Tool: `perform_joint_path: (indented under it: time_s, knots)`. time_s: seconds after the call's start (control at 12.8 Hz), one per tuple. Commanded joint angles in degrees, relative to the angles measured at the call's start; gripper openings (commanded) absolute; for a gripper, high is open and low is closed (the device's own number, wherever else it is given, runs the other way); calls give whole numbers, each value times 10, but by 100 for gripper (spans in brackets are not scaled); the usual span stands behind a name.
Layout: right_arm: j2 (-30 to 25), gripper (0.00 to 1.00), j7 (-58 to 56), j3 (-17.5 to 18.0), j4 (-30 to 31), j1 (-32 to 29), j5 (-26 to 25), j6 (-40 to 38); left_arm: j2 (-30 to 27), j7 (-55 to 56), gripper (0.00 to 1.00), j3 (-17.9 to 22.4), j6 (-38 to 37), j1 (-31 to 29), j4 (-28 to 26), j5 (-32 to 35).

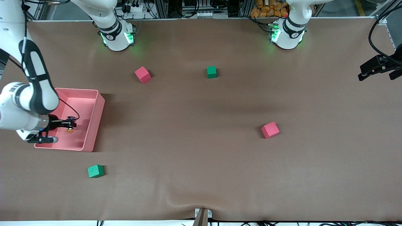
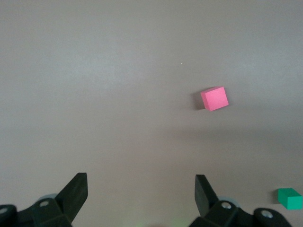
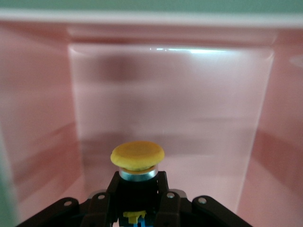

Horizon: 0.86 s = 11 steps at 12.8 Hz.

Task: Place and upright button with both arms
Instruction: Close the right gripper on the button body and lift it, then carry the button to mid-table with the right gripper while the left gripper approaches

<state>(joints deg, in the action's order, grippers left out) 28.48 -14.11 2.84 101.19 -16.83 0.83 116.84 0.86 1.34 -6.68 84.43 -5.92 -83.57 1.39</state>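
So the right gripper (image 1: 69,123) is down in the shallow pink plastic bin (image 1: 94,125), pinching the tiny orange-capped push-button (image 3: 138,161); cap points 12 o'clock from the fingers in the wrist view; left gripper (image 2: 141,191) spread wide, waiting well apart over bare table.

White jointed arms (image 1: 29,103), black bands, green-lit bases (image 1: 116,37), black fingers (image 2: 75,191).

Pink bin (image 1: 94,125) walls hem right gripper (image 1: 70,125); above open.
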Motion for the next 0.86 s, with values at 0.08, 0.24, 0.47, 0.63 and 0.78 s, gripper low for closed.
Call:
perform_joint_path:
  time_s: [0.08,0.24,0.47,0.63,0.78]
  knots:
    - [-1,0,45,-1,-116,44,8,-134,5,2,100,-3,-4,4,15,11]
    - [1,0,94,0,-167,92,10,-186,6,4,100,-4,-3,1,15,11]
    - [16,0,231,-1,-198,191,46,-178,5,-4,100,-5,-3,-1,15,5]
    - [58,0,306,0,-244,251,60,-166,7,-8,100,-5,-3,6,14,5]
    - [102,0,409,0,-270,325,70,-88,11,-9,100,-6,0,7,12,4]
